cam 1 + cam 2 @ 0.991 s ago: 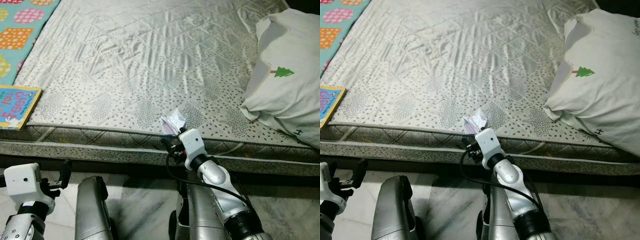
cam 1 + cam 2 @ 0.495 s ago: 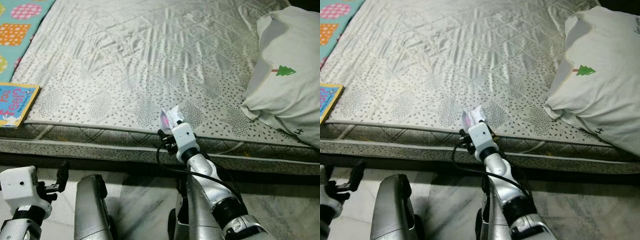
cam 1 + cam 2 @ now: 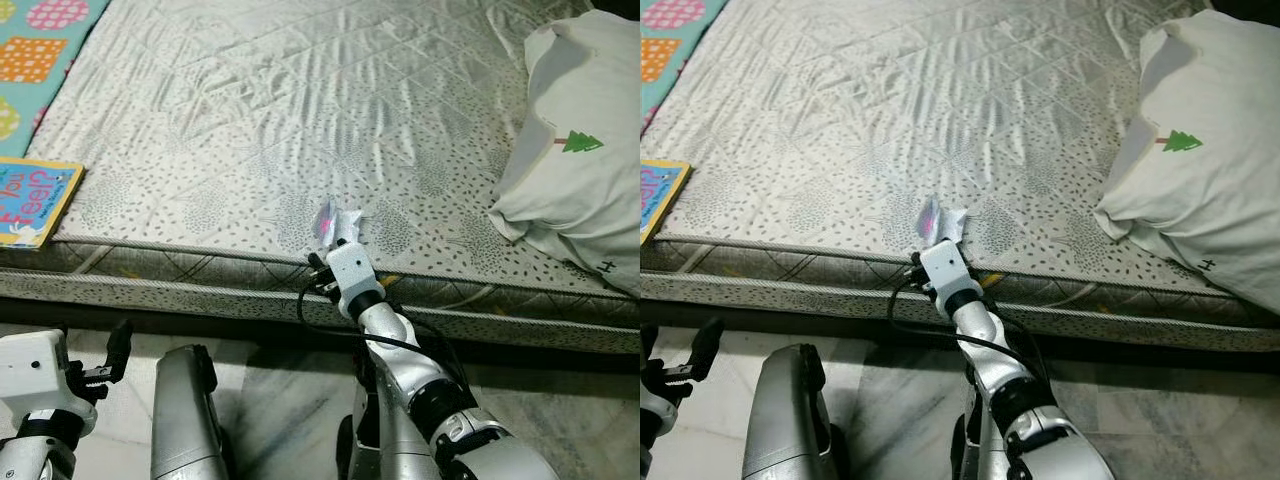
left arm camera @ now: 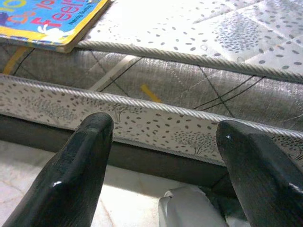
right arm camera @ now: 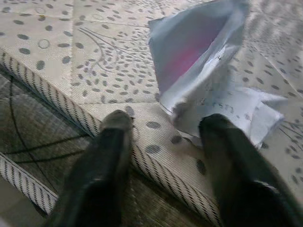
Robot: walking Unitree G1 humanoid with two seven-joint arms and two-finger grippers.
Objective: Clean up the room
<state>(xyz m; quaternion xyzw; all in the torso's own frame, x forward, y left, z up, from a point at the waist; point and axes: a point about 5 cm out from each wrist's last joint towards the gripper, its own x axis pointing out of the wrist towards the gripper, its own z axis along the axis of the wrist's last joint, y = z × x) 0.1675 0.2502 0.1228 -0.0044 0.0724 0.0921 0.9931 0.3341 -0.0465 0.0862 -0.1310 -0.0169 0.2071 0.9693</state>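
Paper (image 3: pixel 336 222), crumpled white with a pink patch, lies on the mattress (image 3: pixel 300 110) near its front edge. Right gripper (image 5: pixel 165 137) sits at that edge, fingers spread, one tip touching the paper. Left gripper (image 4: pixel 163 156) hangs wide open in front of the mattress.

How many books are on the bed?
1. The book, with a yellow edge and blue cover, lies flat at the mattress front edge on the robot's left, beside the colourful patterned blanket. More could lie beyond the pictures' edges.
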